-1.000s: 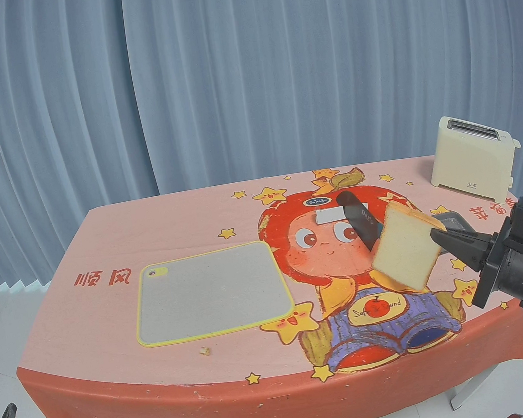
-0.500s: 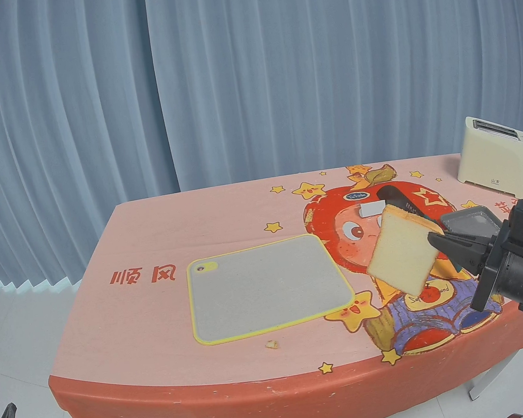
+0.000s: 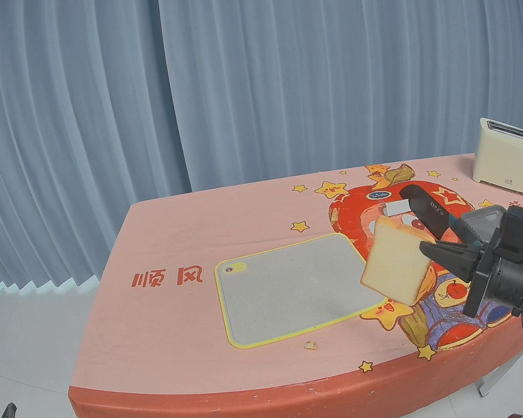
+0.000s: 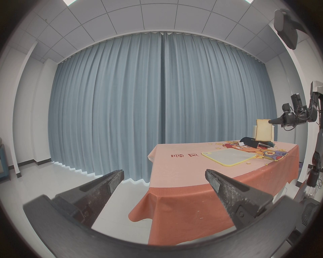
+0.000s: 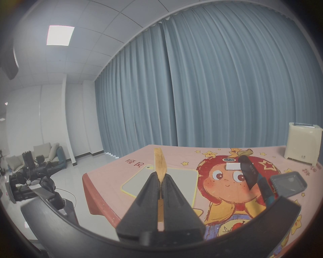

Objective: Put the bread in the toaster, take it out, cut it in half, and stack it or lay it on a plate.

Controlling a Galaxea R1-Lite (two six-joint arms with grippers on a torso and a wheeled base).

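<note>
Right pincer [image 3: 429,250] is clamped on one edge of the bread [image 3: 396,263], and the slice stands upright in the air above the table [image 3: 170,230]. In the right wrist view the bread [image 5: 159,164] shows edge-on between the closed fingers.

Change over the last second: my head view has swung, so the whole scene has slid toward my right in the picture. The items on the table have not moved. Relative to them, the bread has travelled. It hung over the printed cartoon face, well apart from the cutting board [image 3: 290,288]; it now hangs just beside the board's right edge.

Meaning for the task: the toaster [image 3: 508,156] stands far back on my right, so I judge the toaster step complete and the carry to the board nearly done. Cutting comes next. The knife [image 3: 428,208] and dark plate [image 3: 480,220] lie behind the slice.

Left pincer [image 4: 164,173] has its fingers apart, low and clear of the table.
</note>
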